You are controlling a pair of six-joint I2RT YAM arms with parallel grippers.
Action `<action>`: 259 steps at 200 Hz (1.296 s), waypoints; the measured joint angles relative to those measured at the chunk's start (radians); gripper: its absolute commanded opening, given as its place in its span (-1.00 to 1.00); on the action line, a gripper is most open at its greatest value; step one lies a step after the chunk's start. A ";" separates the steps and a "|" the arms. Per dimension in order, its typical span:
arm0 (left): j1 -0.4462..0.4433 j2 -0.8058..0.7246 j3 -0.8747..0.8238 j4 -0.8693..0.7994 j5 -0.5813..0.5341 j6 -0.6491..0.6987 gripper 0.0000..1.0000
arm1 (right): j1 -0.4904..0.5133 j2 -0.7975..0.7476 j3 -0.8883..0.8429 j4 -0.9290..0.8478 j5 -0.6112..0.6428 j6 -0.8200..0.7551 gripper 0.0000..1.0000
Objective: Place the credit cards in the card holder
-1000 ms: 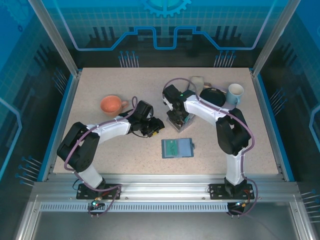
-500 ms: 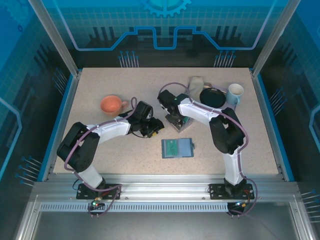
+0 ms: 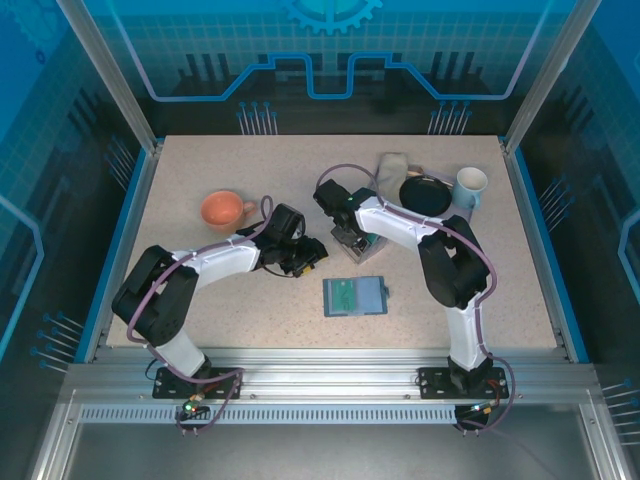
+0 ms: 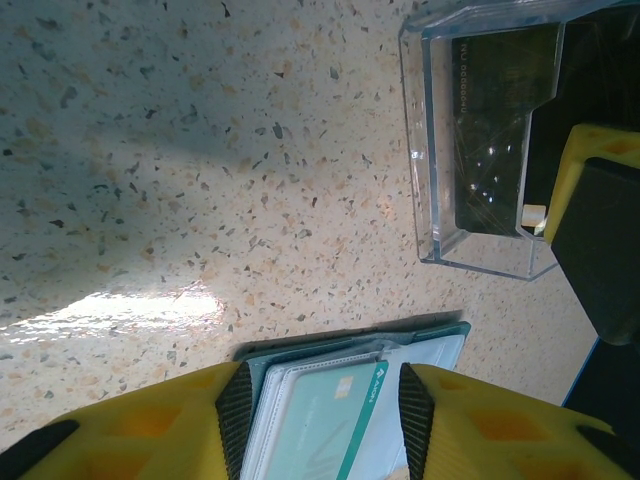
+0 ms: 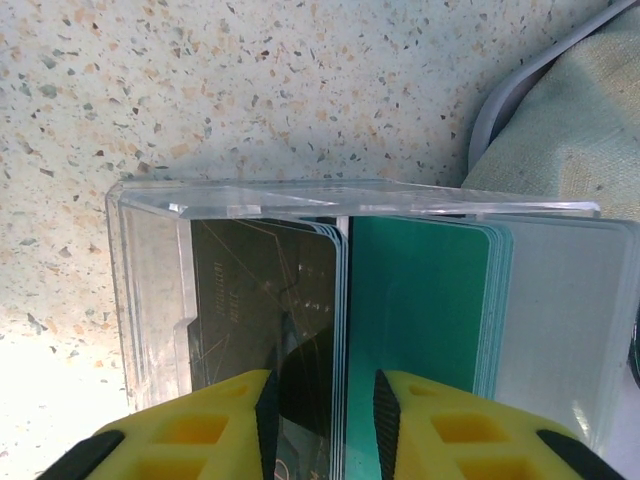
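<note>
Credit cards (image 5: pixel 420 300) sit in a clear tray (image 5: pixel 150 280) mid-bench, right gripper (image 5: pixel 322 390) straddling them, grip unclear; left gripper (image 4: pixel 325 385) spread near the open card holder (image 3: pixel 372 297).

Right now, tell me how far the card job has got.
Done: one teal card appears to sit in the open card holder. In hand: the right tool straddles the cards in the clear box; a grip is unclear. To go: the dark and teal cards there.

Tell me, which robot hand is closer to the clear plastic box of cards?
Right. The right gripper is down over the clear plastic box; the left gripper sits to its left, apart.
</note>
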 measured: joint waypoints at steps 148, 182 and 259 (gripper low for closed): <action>0.000 0.000 0.000 0.003 0.000 0.000 -0.08 | 0.000 -0.032 0.000 -0.001 0.024 -0.010 -0.84; 0.000 0.000 0.000 0.002 0.000 0.000 -0.08 | 0.000 -0.055 0.000 -0.018 -0.012 0.003 -0.94; 0.000 -0.038 0.000 0.002 0.000 0.003 -0.01 | -0.032 -0.294 -0.075 -0.035 -0.244 0.122 -1.00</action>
